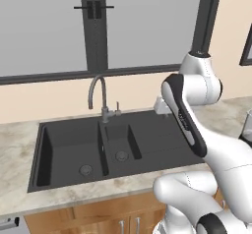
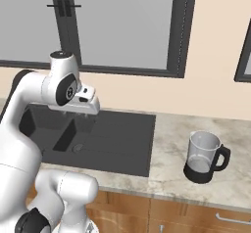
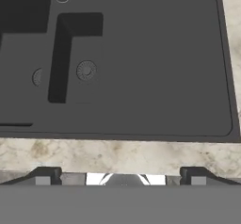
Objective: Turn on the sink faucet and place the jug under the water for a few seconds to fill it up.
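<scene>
the gripper (image 3: 120, 177) hung with its jaws spread wide and nothing between them, above the flat drainboard side of the black sink (image 3: 155, 53). the gooseneck faucet (image 1: 100, 96) stood behind the basins. the glass jug (image 2: 204, 157) sat upright on the marble counter (image 2: 186, 188), well right of the sink.

The wide matte black double-basin sink (image 1: 147, 144) is sitting in the marbled stone counter (image 2: 230, 188), the slim dark-grey metal gooseneck faucet (image 1: 98, 96) rising behind its basins, the small clear glass black-handled jug (image 2: 204, 157) standing well right of it.
</scene>
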Tool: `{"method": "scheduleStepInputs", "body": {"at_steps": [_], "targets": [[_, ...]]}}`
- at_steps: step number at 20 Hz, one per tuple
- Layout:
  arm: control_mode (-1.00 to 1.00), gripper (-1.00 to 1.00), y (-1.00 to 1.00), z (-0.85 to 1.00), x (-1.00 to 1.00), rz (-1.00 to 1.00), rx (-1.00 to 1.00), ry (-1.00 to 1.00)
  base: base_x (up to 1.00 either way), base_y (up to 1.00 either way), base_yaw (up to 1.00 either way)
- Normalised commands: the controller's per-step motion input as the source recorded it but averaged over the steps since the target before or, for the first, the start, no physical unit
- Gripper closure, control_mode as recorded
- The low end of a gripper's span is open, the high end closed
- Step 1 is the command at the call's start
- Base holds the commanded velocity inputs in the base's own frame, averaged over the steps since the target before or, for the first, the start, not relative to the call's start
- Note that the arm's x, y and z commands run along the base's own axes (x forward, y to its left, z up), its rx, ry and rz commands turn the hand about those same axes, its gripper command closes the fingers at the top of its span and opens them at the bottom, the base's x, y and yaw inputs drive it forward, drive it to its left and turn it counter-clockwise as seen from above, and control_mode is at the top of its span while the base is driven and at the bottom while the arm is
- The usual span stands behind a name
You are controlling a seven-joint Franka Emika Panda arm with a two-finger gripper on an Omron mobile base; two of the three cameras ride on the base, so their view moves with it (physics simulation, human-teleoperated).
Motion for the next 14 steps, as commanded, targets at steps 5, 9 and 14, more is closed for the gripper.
{"method": "scheduleStepInputs", "body": {"at_steps": [5,9,14], "targets": [[-1.0,-1.0,0.0,0.0,0.18,0.0,0.0,0.0,0.0,0.0,0.0],[-1.0,-1.0,0.0,-0.02,0.1,0.0,0.0,0.0,0.0,0.0,0.0],[-1.0,-1.0,0.0,-0.15,0.01,0.07,0.07,-0.2,0.0,0.0,0.0]]}}
